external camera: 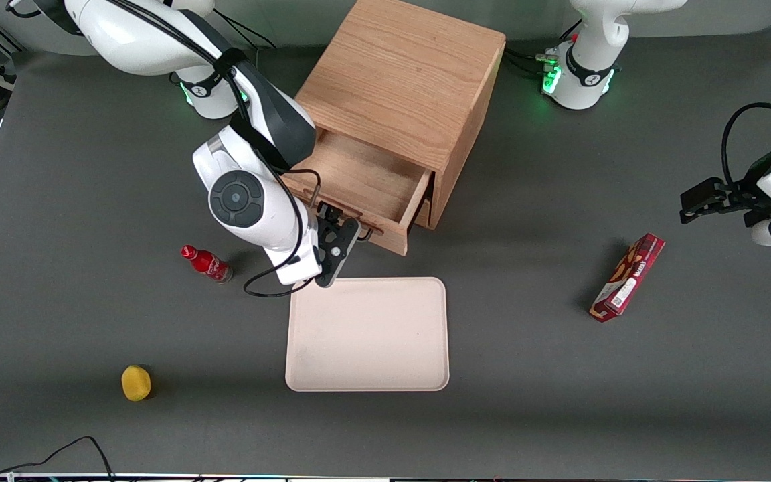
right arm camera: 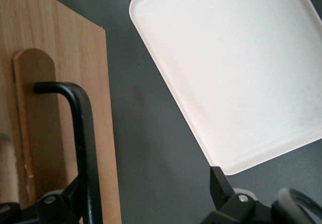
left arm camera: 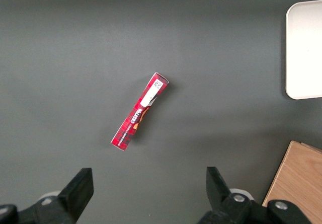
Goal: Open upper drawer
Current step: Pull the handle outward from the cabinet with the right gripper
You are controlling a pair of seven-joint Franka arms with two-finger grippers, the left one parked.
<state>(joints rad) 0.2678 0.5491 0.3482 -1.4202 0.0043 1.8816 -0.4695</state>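
Note:
The light oak cabinet (external camera: 405, 87) stands at the table's middle. Its upper drawer (external camera: 365, 181) is pulled well out, and its wooden inside shows and holds nothing. The lower drawer is hidden beneath it. My right gripper (external camera: 345, 244) is at the drawer's front, nearer the front camera, just above the tray's edge. In the right wrist view the gripper (right arm camera: 148, 196) is open, with its fingers wide apart. The black wire handle (right arm camera: 83, 133) on the drawer front (right arm camera: 55, 73) runs down right beside one finger (right arm camera: 70, 196). The other finger (right arm camera: 221, 189) is apart from it, over the tray's edge.
A cream tray (external camera: 367, 333) lies just in front of the open drawer and also shows in the right wrist view (right arm camera: 226, 68). A small red bottle (external camera: 206, 263) and a yellow object (external camera: 136, 383) lie toward the working arm's end. A red box (external camera: 628, 277) lies toward the parked arm's end.

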